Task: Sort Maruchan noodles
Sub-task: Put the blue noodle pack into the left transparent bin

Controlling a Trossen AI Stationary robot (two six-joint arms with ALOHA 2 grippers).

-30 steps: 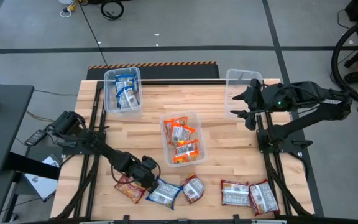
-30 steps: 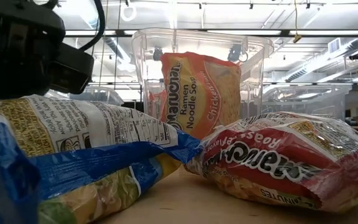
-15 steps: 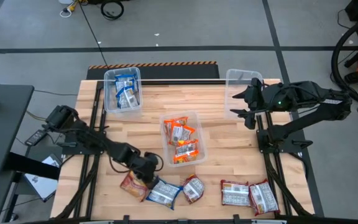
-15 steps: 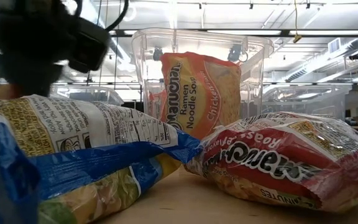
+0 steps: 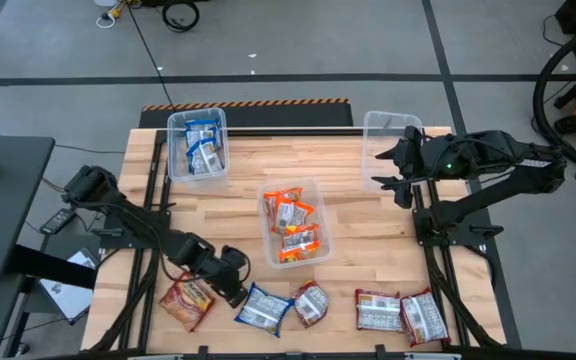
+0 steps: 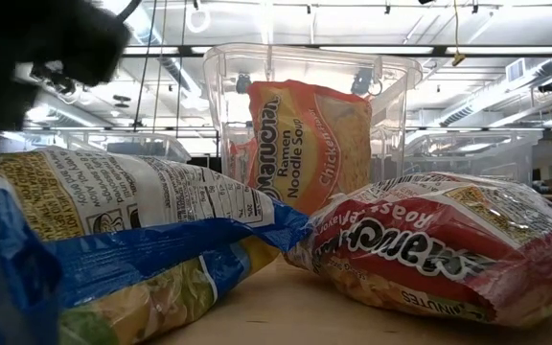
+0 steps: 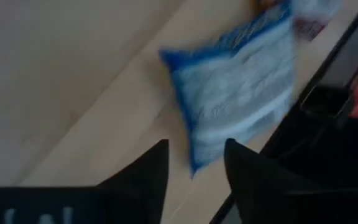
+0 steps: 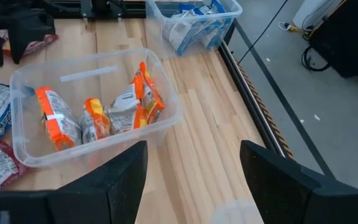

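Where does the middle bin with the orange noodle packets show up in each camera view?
High view: the middle bin sits at the table's centre, between both arms.
Low view: it stands upright in the middle distance, an orange packet inside, behind the loose packets.
Left wrist view: not in it.
Right wrist view: left of centre, ahead of the right gripper.
Shared landmark: the blue-packet bin, beyond it in the right wrist view.

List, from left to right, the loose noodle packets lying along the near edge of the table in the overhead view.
Dark red packet → blue packet → dark red packet → dark red packet → dark red packet.
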